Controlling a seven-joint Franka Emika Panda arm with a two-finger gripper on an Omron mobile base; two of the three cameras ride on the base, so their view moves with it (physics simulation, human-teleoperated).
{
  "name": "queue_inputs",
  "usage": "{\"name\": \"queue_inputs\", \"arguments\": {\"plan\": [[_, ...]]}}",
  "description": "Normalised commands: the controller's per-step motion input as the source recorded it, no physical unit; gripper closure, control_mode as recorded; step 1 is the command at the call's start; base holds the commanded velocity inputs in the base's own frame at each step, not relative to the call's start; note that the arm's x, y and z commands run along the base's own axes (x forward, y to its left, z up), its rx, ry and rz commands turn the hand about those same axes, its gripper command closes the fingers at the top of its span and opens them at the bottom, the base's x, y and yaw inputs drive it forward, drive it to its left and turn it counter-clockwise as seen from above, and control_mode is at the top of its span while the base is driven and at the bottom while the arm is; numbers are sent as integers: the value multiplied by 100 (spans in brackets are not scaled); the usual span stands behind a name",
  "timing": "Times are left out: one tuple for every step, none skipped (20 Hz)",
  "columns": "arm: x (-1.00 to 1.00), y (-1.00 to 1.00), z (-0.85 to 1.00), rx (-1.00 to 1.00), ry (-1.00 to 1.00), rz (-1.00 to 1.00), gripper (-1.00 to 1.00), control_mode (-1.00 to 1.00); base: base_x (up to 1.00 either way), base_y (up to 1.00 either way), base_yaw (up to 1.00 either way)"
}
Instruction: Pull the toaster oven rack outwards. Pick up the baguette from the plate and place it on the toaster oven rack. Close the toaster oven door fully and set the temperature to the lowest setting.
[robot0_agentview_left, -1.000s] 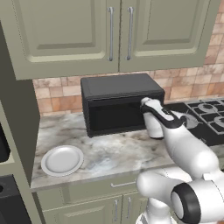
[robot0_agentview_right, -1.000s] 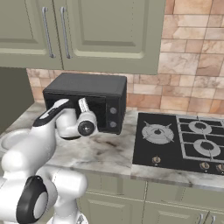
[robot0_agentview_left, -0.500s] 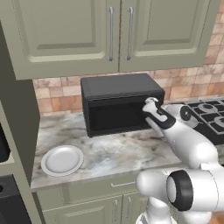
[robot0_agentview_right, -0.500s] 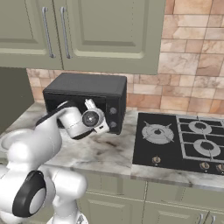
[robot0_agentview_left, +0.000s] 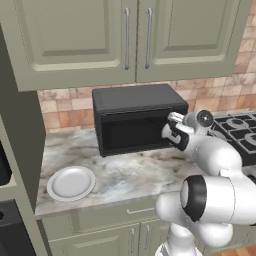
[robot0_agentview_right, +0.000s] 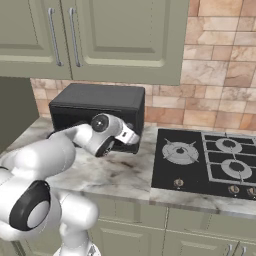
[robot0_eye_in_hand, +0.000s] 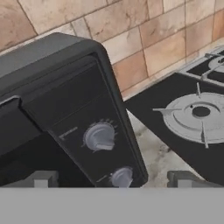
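I'm seeing the gripper (robot0_eye_in_hand: 113, 178) sitting released w/ jaws wide at frame bottom, facing the toaster oven (robot0_eye_in_hand: 65, 109) control strip at center-left, door looking closed, two knobs (robot0_eye_in_hand: 99, 136) just ahead, hob (robot0_eye_in_hand: 192, 118) lying at right, plate (robot0_agentview_left: 71, 182) sitting bare lower left in the left base view.

The toaster oven (robot0_agentview_left: 137, 117) looks matte charcoal, its knobs (robot0_eye_in_hand: 99, 136) dull grey metal; the marble counter (robot0_agentview_left: 125, 175) is smooth, the plate (robot0_agentview_left: 71, 183) satin white.
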Motion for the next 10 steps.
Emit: {"name": "queue_inputs", "arguments": {"plan": [[0,-36,0,-37,-7,1,-100,-100,0,0,0],[0,-30,0,-25,-7,0,-100,-100,0,0,0],[0,-25,0,-15,-2,1,-100,-100,0,0,0],[-4,-19,-7,-1,-2,5,-100,-100,0,0,0],[-11,-30,0,0,-7,9,-100,-100,0,0,0],[-22,-19,0,0,-6,12,-100,-100,0,0,0],[-27,-16,0,0,-4,17,-100,-100,0,0,0],[-29,-14,0,0,0,21,-100,-100,0,0,0],[-32,-11,0,1,0,26,-100,-100,0,0,0],[-39,-9,0,1,0,31,-100,-100,0,0,0]]}}
